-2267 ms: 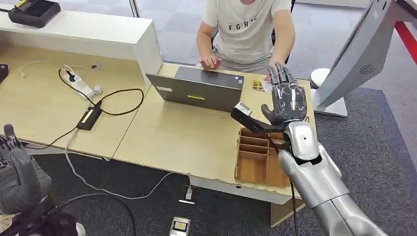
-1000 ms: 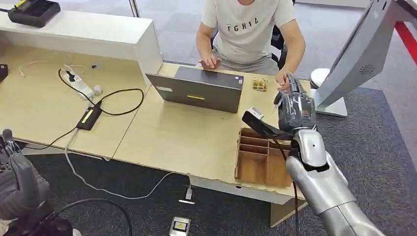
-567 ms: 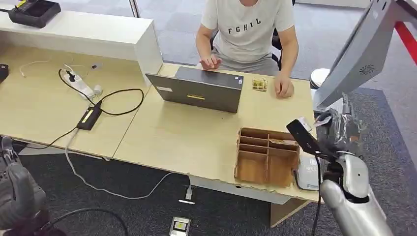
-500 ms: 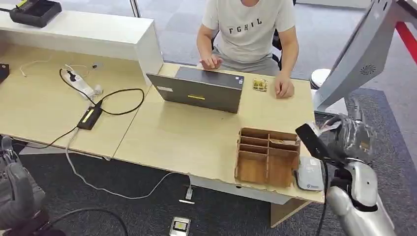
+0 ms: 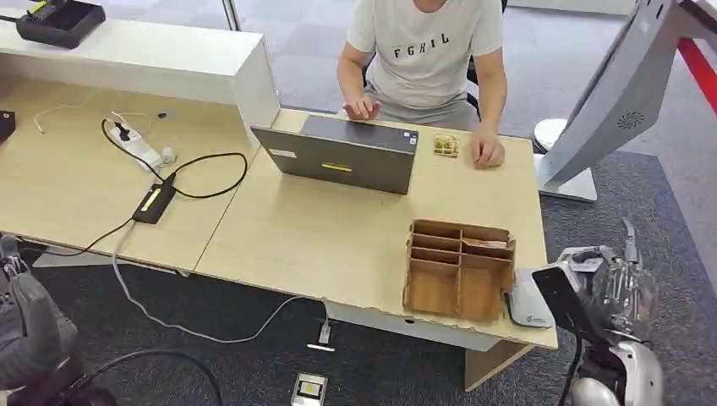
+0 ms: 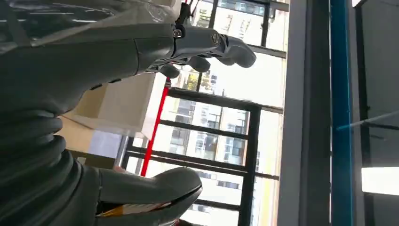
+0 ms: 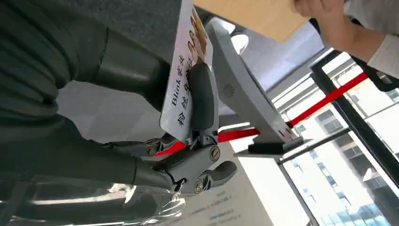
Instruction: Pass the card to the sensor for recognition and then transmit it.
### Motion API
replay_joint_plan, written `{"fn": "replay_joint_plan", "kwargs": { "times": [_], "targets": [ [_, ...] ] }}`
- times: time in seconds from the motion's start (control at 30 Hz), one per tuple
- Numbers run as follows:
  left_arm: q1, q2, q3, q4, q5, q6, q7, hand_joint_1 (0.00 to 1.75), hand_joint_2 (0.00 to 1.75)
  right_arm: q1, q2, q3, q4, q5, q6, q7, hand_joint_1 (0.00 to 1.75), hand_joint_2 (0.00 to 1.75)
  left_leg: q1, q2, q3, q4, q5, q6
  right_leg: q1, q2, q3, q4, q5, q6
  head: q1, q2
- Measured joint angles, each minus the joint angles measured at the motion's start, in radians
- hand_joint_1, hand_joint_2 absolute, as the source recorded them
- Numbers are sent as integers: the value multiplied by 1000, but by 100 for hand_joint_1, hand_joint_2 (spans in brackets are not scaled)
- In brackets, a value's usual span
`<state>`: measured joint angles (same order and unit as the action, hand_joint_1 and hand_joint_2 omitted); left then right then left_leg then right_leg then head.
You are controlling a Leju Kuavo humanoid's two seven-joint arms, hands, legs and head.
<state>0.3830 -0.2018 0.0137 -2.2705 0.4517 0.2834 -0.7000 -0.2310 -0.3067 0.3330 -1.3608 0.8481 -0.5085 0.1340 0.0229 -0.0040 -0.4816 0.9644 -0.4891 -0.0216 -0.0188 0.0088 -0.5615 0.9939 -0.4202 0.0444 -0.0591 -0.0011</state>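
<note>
My right hand (image 5: 621,286) hangs low beyond the desk's right front corner and pinches a white printed card (image 5: 583,257). In the right wrist view the card (image 7: 184,80) sits clamped between the thumb and a dark finger of the hand (image 7: 141,160), its print facing the camera. A flat white sensor pad (image 5: 529,309) lies on the desk just left of that hand, beside the wooden organizer (image 5: 457,267). At the lower left my left hand (image 5: 27,331) is held up in front of the desk. Its fingers (image 6: 207,41) stand apart from the thumb with nothing between them.
A person sits behind the grey laptop (image 5: 342,154), one hand (image 5: 486,152) resting on the desk (image 5: 321,233). A grey monitor stand (image 5: 621,93) rises at the right. A power strip (image 5: 139,148) and cables lie at the left, and a small device (image 5: 309,389) is on the floor.
My right hand closed on the card near the person's hand, then drew back toward me and down past the desk's right front corner. The left hand barely moved.
</note>
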Motion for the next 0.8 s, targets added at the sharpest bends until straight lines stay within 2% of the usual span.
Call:
{"fn": "replay_joint_plan", "kwargs": {
  "times": [0.17,0.37,0.57,0.8],
  "targets": [
    [0,11,-16,0,-4,25,0,0,175,-9,45,7,107,-78,-4,-48,175,175,0,0,0,0,0,0,0,0,0,0,0,0,0,0],
    [-6,32,-42,-1,-15,71,0,0,175,-68,96,18,334,-161,-73,-96,175,175,0,0,0,0,0,0,0,-1,0,0,0,0,0,0],
    [-10,42,-52,-9,-31,82,0,0,175,-115,119,19,541,-232,-127,-123,175,175,0,0,0,0,0,0,0,-1,0,0,0,0,0,0],
    [-13,43,-62,-9,-32,76,0,0,175,-153,132,19,678,-253,-150,-139,175,175,0,0,1,0,0,0,0,0,0,0,0,0,0,0]
  ]
}}
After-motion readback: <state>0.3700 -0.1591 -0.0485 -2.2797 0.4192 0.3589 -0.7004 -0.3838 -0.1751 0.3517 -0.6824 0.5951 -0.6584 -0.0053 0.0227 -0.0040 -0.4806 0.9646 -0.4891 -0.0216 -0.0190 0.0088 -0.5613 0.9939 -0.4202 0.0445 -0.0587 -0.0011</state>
